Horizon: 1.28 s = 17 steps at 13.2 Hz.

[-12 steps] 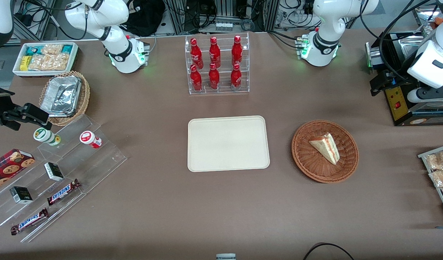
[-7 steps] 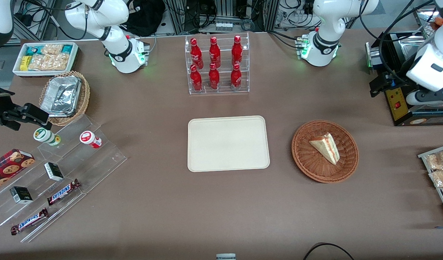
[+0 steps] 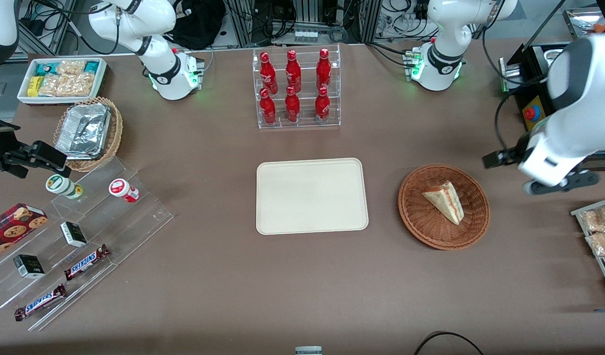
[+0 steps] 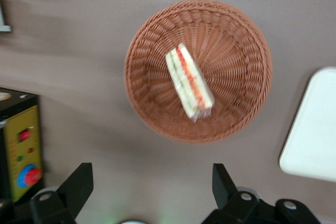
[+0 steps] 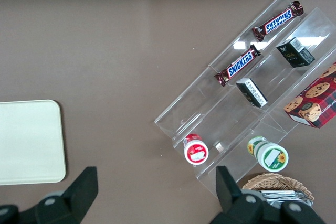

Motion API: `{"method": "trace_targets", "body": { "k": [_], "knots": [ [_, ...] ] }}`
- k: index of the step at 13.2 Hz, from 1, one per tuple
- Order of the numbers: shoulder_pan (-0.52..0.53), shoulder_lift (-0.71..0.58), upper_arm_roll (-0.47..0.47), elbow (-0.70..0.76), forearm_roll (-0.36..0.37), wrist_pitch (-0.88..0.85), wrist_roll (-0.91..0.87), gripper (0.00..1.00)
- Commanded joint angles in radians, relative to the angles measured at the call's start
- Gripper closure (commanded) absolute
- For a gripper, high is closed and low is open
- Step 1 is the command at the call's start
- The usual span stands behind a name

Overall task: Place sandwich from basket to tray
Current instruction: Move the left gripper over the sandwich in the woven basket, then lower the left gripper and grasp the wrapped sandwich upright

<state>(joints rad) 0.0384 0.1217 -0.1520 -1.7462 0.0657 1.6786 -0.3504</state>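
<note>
The sandwich (image 3: 444, 201), a pale triangular wedge with red and green filling, lies in the reddish-brown wicker basket (image 3: 414, 209). The cream-white tray (image 3: 311, 195) lies flat beside the basket, toward the parked arm's end, with nothing on it. My left gripper (image 3: 546, 172) hangs above the table beside the basket, toward the working arm's end. In the left wrist view its fingers (image 4: 77, 183) stand wide apart and hold nothing; the gripper (image 4: 151, 182) is short of the basket (image 4: 239, 51), the sandwich (image 4: 189, 82) and a corner of the tray (image 4: 314, 124).
A black control box with a red button (image 3: 530, 113) stands close to the arm. A wire rack of snack bags (image 3: 600, 236) is at the working arm's end. A clear rack of red bottles (image 3: 297, 88) stands farther from the front camera than the tray. An acrylic stand with Snickers bars (image 3: 76, 236) is at the parked arm's end.
The left arm has swung from over the black control box toward the basket and nearer the front camera. Sandwich, basket and tray have not moved.
</note>
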Motion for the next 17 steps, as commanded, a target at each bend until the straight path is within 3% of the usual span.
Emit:
{"method": "trace_targets", "body": {
  "k": [1, 5, 9, 15, 17],
  "knots": [
    [-0.002, -0.047, -0.009, -0.154, 0.011, 0.157, -0.196, 0.0],
    [-0.002, -0.062, -0.032, -0.318, -0.003, 0.379, -0.439, 0.0],
    [-0.002, -0.051, -0.06, -0.476, -0.003, 0.6, -0.489, 0.0],
    [0.0, 0.093, -0.058, -0.492, 0.0, 0.769, -0.521, 0.0],
    [0.003, 0.117, -0.058, -0.49, 0.0, 0.794, -0.519, 0.04]
  ]
}}
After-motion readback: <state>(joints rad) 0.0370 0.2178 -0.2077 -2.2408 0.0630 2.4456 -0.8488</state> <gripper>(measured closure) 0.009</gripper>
